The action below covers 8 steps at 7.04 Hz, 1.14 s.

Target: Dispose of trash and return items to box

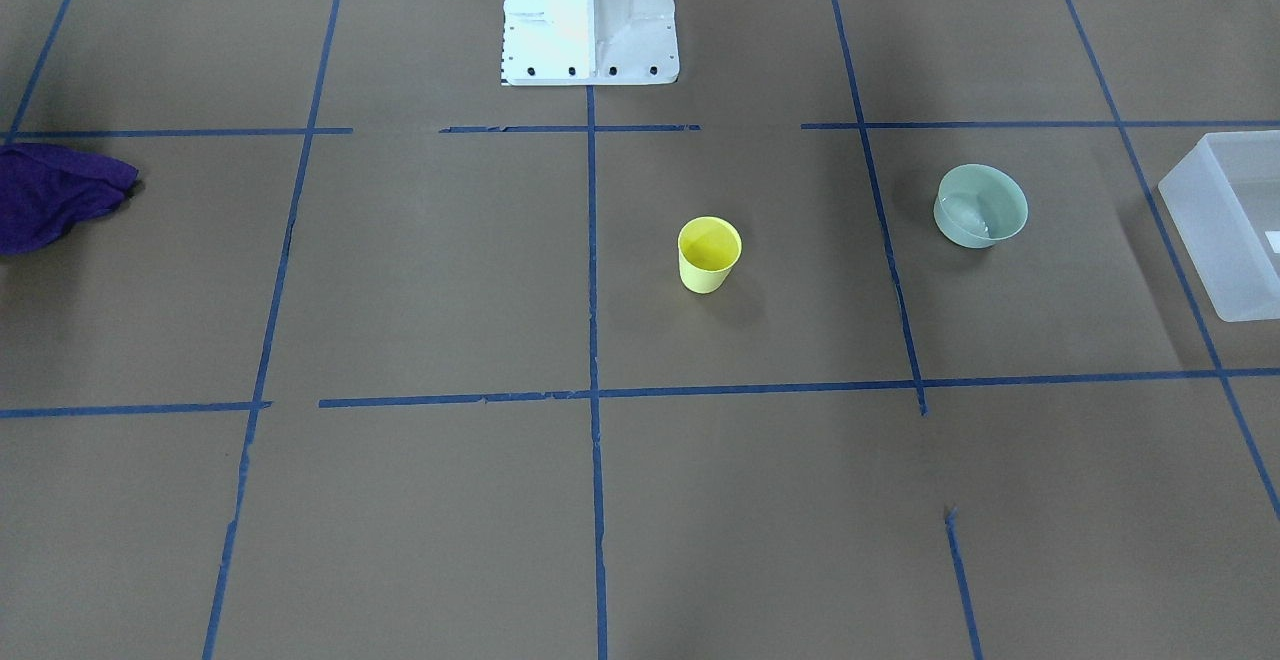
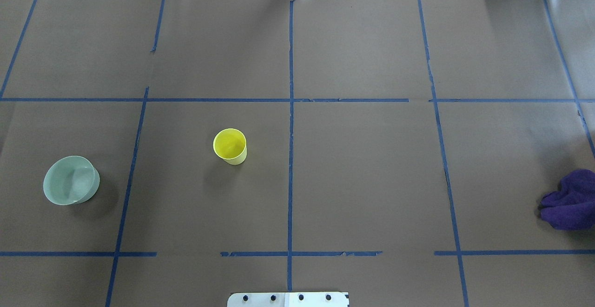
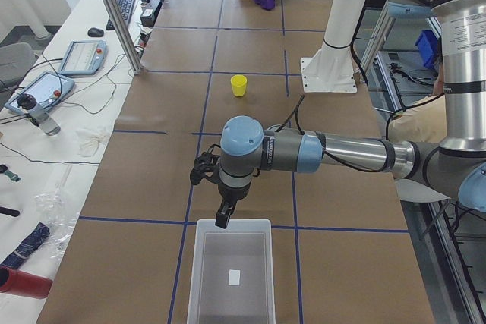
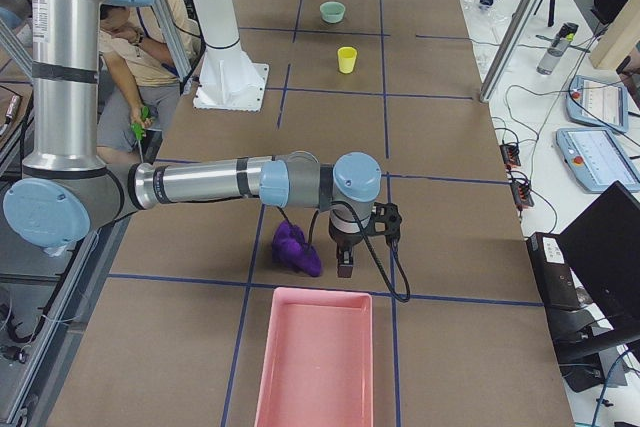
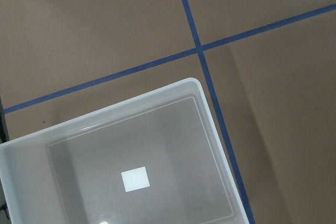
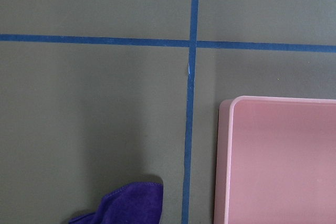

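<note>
The yellow cup [image 1: 709, 254] stands upright and empty near the table's middle; it also shows in the overhead view [image 2: 229, 146]. The frosted white box [image 3: 231, 275] with a small label sits at the table's left end; it looks empty in the left wrist view [image 5: 131, 166]. My left gripper [image 3: 222, 218] hangs high above the box. My right gripper [image 4: 345, 267] hangs beside a purple cloth [image 4: 297, 247], near a pink tray [image 4: 315, 357]. Each gripper shows only in a side view, so I cannot tell if either is open or shut.
A pale green bowl [image 2: 71, 179] stands between the cup and the box. The purple cloth [image 2: 569, 200] lies at the overhead view's right edge. The pink tray's rim [image 6: 226, 150] is right of the cloth in the right wrist view. The robot base [image 1: 588, 15] stands at the middle of the table's long edge.
</note>
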Motion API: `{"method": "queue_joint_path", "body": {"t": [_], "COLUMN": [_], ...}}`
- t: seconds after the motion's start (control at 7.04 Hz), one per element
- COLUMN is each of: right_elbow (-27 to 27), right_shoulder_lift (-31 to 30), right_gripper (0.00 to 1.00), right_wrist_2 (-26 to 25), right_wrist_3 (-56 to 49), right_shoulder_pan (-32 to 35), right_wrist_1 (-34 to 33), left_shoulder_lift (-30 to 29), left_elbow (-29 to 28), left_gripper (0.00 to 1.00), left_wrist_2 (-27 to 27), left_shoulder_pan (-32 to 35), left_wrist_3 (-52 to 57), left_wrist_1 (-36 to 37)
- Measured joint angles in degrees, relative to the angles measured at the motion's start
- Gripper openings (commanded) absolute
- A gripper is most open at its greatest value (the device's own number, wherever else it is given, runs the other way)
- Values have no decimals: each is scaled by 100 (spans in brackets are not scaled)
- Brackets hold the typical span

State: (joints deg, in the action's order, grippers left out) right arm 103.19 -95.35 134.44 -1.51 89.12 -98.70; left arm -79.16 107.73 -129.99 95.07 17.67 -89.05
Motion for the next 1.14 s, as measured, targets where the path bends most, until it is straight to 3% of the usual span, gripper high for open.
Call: {"method": "queue_joint_path", "body": {"t": [0.57,0.85,1.14], "right_elbow": [-5,-8,-9], "right_shoulder_lift": [-2,-15,-19], "right_gripper": [100,100,100], "right_wrist_2": [14,12,17], "right_wrist_3": [-9,-11,-2], "right_shoulder_pan": [0,0,0], "right_wrist_1": [0,0,0], "left_shoulder_lift": [-13,-62,-250], "left_elbow": [-213,-127,251], "left_gripper": [100,100,100], "left_wrist_2": [-555,-615,-651], "left_shoulder_pan": [-219,-899,-1928], "left_wrist_3": [-322,-1428,-3354], "left_wrist_1": [-785,-1593,-2229]}}
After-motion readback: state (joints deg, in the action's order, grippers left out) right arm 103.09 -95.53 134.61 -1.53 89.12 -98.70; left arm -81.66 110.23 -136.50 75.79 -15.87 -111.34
